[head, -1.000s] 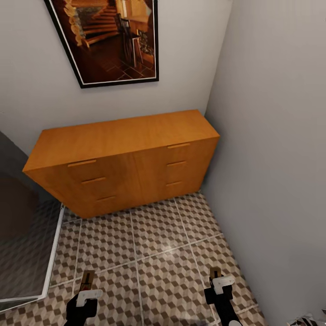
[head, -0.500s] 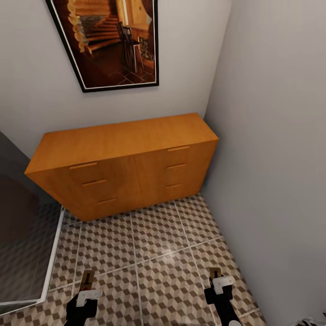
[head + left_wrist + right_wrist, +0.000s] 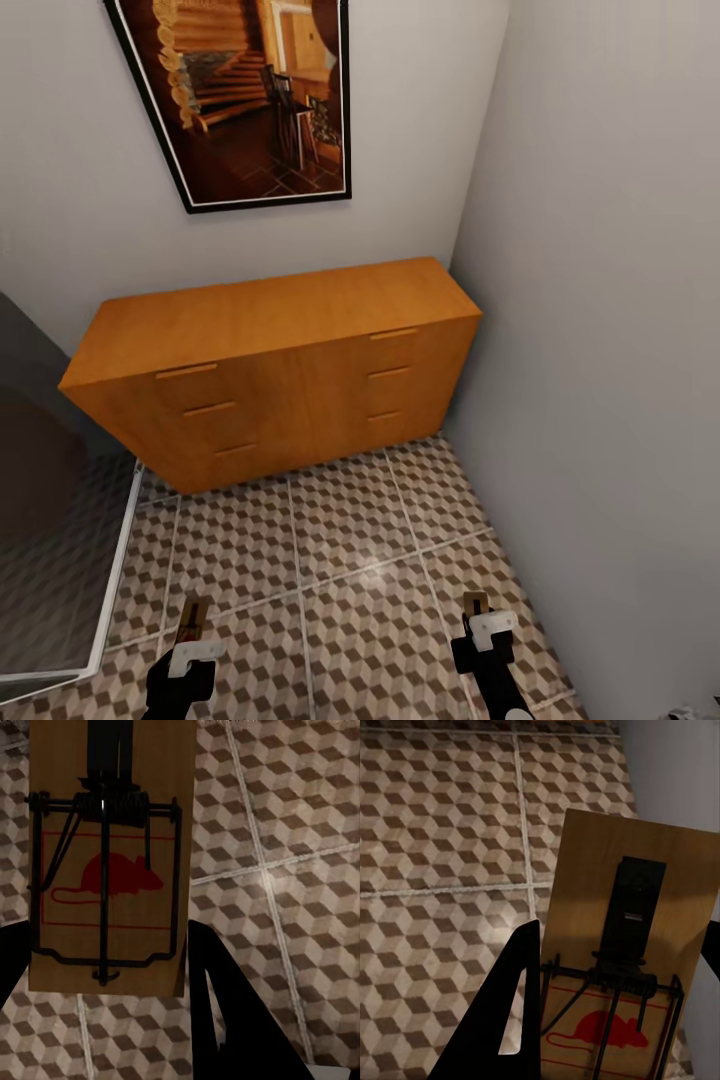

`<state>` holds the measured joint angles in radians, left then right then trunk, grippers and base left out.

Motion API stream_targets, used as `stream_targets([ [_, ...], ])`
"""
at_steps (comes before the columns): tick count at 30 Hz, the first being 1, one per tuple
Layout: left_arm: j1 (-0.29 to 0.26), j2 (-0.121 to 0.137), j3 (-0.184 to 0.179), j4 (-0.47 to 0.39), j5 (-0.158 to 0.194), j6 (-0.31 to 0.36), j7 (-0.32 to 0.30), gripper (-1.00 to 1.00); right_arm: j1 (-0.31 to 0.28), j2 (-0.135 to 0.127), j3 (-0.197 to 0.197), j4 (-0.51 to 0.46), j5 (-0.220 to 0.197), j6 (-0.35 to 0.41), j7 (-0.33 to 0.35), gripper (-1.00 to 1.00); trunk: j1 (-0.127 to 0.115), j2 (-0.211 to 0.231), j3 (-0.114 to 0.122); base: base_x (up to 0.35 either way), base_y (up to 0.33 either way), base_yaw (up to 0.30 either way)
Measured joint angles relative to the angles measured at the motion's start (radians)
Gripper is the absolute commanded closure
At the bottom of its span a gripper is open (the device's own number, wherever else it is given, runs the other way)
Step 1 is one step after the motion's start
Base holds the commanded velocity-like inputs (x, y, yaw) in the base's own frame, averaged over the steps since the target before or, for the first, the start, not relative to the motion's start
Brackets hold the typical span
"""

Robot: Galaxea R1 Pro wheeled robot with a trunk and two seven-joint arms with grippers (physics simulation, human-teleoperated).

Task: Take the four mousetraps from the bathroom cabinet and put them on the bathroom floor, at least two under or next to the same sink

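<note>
Orange-brown wood marks the cabinet [image 3: 280, 365], which stands against the back wall beneath a framed picture [image 3: 245, 95], with all its drawers seen shut. It serves as the landmark here. In front of the cabinet, well apart from it, the left gripper [image 3: 190, 632] and the right gripper [image 3: 478, 618] are held low over the bathroom floor [image 3: 350, 560], each clenched on a small wooden board.

In the left wrist view, a mousetrap [image 3: 109, 862] is seen gripped between the dark fingers [image 3: 232, 1020], its wire spring and red mouse print facing the camera, with patterned tiles behind it. In the right wrist view, a second mousetrap [image 3: 626, 967] is held the same way, beside a finger [image 3: 506, 1012], close to the grey side wall.

As a judgement, the task is partly advanced: two traps have been taken out and are carried, but neither is yet set down, and no sink is to be seen near the cabinet. Where the other two traps are cannot be told.

The cabinet, wall picture and room corner are given by the head view, where the traps appear as mere slivers; their print, wire and firm hold are given by the wrist views.
</note>
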<state>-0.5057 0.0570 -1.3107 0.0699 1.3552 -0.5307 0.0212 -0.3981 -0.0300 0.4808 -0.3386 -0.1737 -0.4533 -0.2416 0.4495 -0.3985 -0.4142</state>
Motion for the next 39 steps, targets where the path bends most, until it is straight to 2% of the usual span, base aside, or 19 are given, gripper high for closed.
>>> stream_targets([
  [39,0.000,-0.002,0.000,0.000,0.000,0.000,0.000,1.00,0.000,0.002,0.000,0.001,0.001,0.000,0.000,1.00,0.000,0.000,0.050,0.000,0.000,0.000],
])
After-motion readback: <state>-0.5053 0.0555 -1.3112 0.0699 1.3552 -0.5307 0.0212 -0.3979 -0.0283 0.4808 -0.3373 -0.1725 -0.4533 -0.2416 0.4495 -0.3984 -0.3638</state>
